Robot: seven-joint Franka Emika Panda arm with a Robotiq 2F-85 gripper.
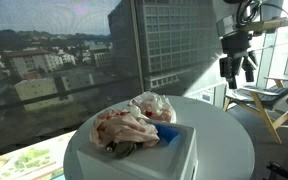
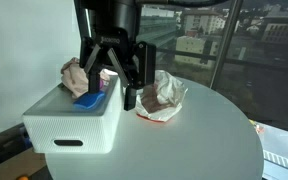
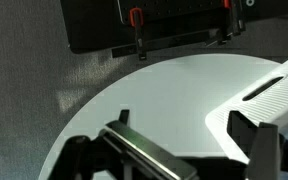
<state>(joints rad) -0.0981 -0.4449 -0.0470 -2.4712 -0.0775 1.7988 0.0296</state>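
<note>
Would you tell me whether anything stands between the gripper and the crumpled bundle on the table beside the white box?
Nothing visible does. The gripper hangs with jaws open above bare table, and the crumpled bundle lies in the open beside the white box.

Bright window daylight, soft low-resolution frames

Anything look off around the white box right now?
A crumpled cloth is heaped untidily on the white box beside a blue item; a crumpled bag lies on the round table. Nothing looks spilled or broken.
</note>
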